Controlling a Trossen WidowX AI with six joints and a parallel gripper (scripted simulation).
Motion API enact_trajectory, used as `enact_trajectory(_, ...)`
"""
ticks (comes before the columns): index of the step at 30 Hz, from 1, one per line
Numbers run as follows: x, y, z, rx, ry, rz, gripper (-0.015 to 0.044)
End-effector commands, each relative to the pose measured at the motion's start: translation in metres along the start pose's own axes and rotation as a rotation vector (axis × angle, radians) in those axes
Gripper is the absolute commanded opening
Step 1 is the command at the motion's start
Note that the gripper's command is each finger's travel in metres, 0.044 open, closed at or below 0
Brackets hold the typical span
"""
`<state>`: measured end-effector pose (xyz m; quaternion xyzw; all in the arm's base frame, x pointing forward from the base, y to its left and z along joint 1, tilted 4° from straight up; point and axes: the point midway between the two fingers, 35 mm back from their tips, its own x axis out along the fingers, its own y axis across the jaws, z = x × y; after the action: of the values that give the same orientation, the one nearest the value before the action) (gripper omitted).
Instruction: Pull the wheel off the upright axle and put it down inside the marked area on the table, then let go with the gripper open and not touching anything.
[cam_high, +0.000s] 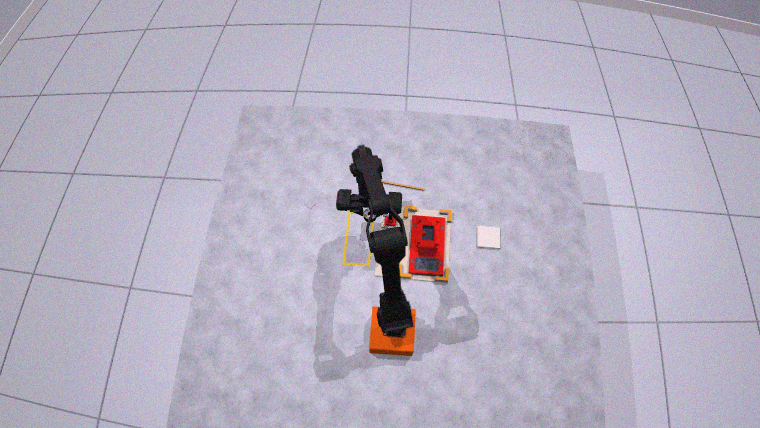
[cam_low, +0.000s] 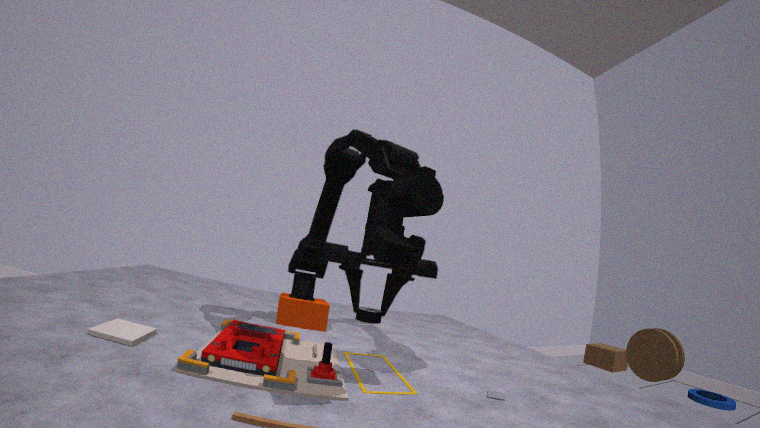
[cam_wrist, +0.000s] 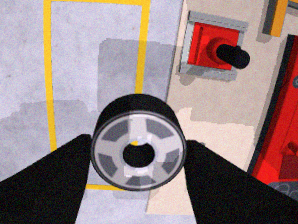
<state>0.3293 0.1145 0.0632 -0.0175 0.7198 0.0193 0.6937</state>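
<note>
My gripper is shut on the wheel, a black tyre with a grey spoked hub. It holds the wheel well above the table. In the wrist view the wheel hangs over the corner of the yellow marked area nearest the beige board. The upright black axle stands bare on its red foot at the board's edge, apart from the wheel. In the top view the arm hides part of the wheel.
A red chassis sits on the board. A white tile and a wooden stick lie nearby. A cardboard box, a brown disc and a blue ring are far off.
</note>
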Motion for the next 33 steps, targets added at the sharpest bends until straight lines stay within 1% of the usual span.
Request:
enact_trajectory(1,-0.001,0.016,-0.012,0.002,0.000,0.006,0.0000)
enact_trajectory(6,-0.003,0.033,-0.026,0.002,0.001,0.008,0.0000)
enact_trajectory(10,-0.002,0.036,-0.027,0.002,0.001,0.009,0.0000)
enact_trajectory(20,0.020,0.036,-0.027,0.002,0.001,0.009,0.0000)
enact_trajectory(23,0.034,0.037,-0.026,0.002,0.001,0.009,0.0000)
enact_trajectory(31,0.091,0.037,-0.027,0.002,0.001,0.009,0.0000)
enact_trajectory(33,0.101,0.036,-0.028,0.002,0.001,0.009,0.0000)
